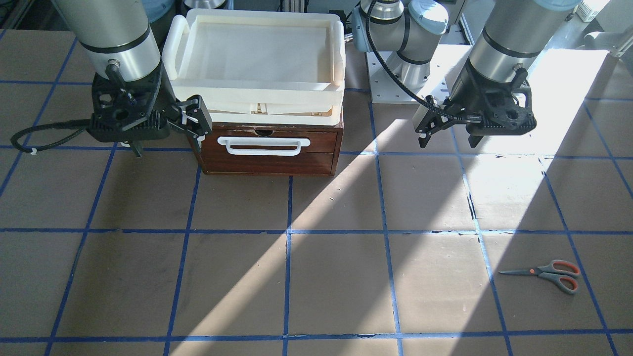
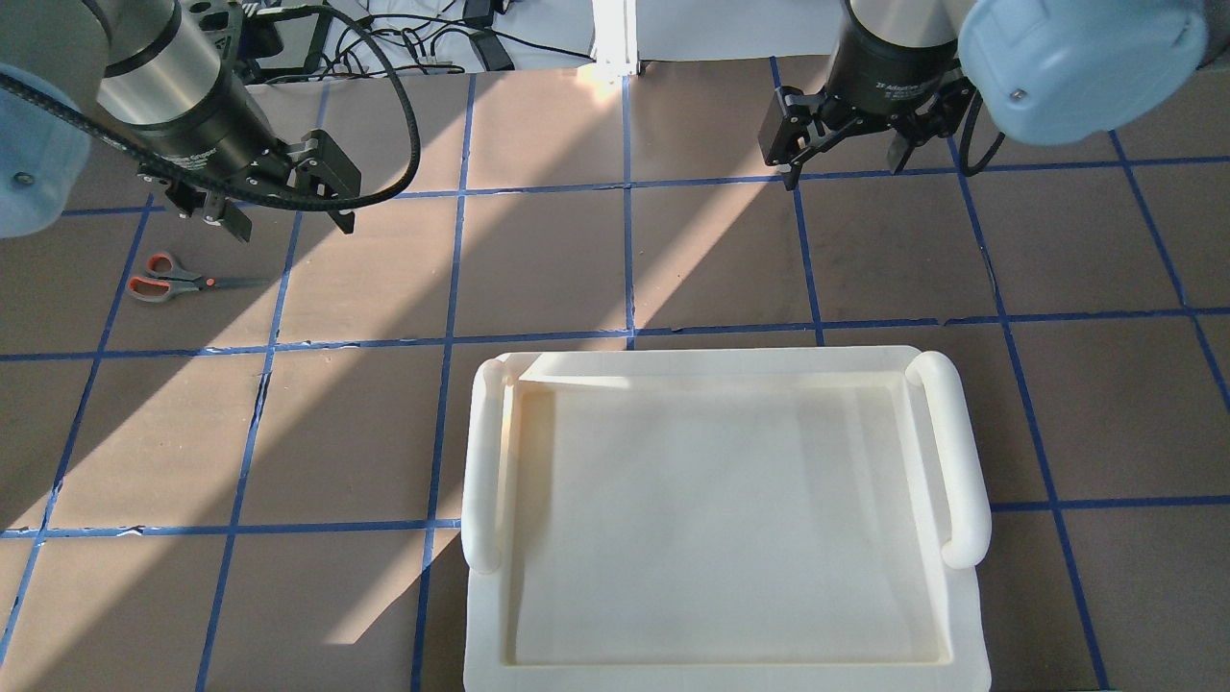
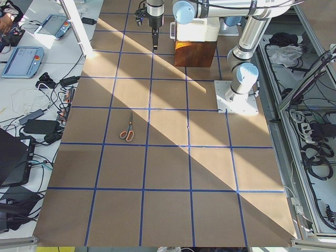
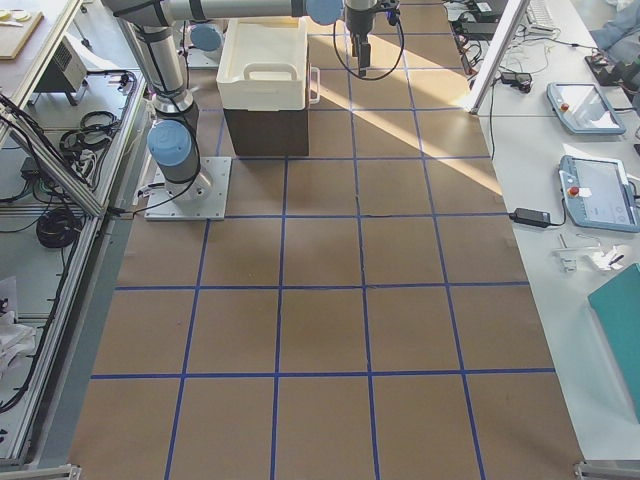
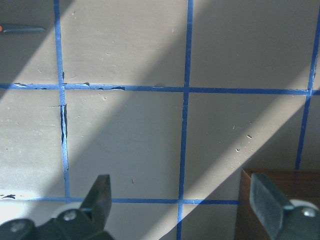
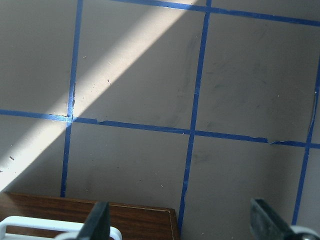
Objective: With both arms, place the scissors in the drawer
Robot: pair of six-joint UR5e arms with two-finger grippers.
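- table (image 1: 316, 277): brown, blue tape grid.
- tray (image 2: 721, 358): cream, sits on top of the drawer unit.
- drawer (image 1: 269, 160): shut, white handle (image 1: 263, 145) facing out.
- right gripper (image 1: 169, 147): jaws spread, empty, just beside the drawer front's corner.
- left gripper (image 1: 447, 143): jaws spread, empty, well off the drawer's other side.
- scissors (image 1: 549, 274): flat, blades closed, far out in front of the drawer, on the left arm's side.

Step, as judged: the very start, nothing grasped. Next, the right gripper must line up on the handle and pull; the left gripper must drop over the scissors.

Hidden: the drawer interior. Overhead, the tray covers the drawer entirely. The left wrist view catches only a blade tip.
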